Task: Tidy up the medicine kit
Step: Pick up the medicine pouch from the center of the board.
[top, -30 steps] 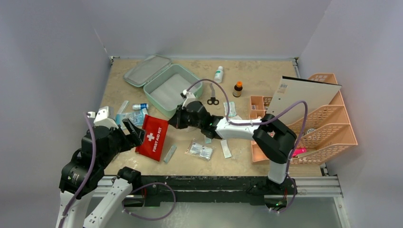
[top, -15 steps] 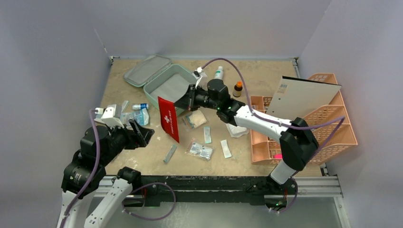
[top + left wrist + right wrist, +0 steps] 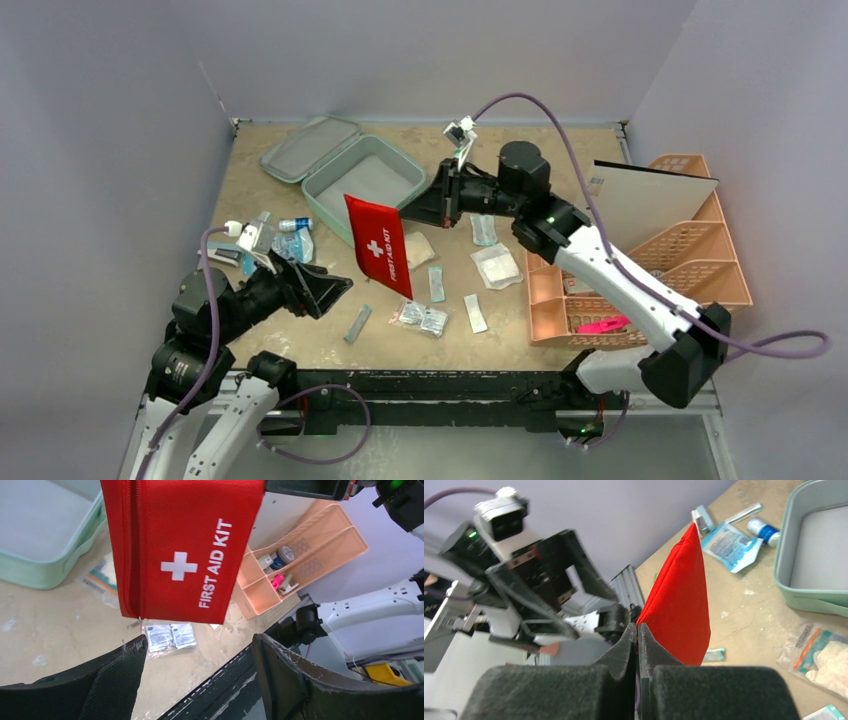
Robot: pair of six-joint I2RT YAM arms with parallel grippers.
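The mint-green medicine kit [image 3: 360, 185] lies open at the back left with its lid [image 3: 305, 148] flat behind it. It also shows in the left wrist view [image 3: 45, 540] and the right wrist view [image 3: 819, 555], and its tray looks empty. My right gripper [image 3: 408, 212] is shut on the top edge of the red "FIRST AID KIT" pouch [image 3: 380, 245] and holds it hanging in the air in front of the kit. The pinch shows in the right wrist view [image 3: 637, 630]. My left gripper [image 3: 325, 290] is open and empty, just to the left of the pouch [image 3: 185, 550].
The peach lattice rack [image 3: 660, 270] stands at the right with a white board [image 3: 640, 200] leaning on it. Loose packets [image 3: 420, 317], a gauze pack [image 3: 497, 265] and a strip [image 3: 357, 323] lie mid-table. Blue packets and a small tube [image 3: 285, 240] lie at the left.
My right gripper has lifted the red pouch off the table and carried it up and to the right. My left gripper has swung forward toward the hanging pouch.
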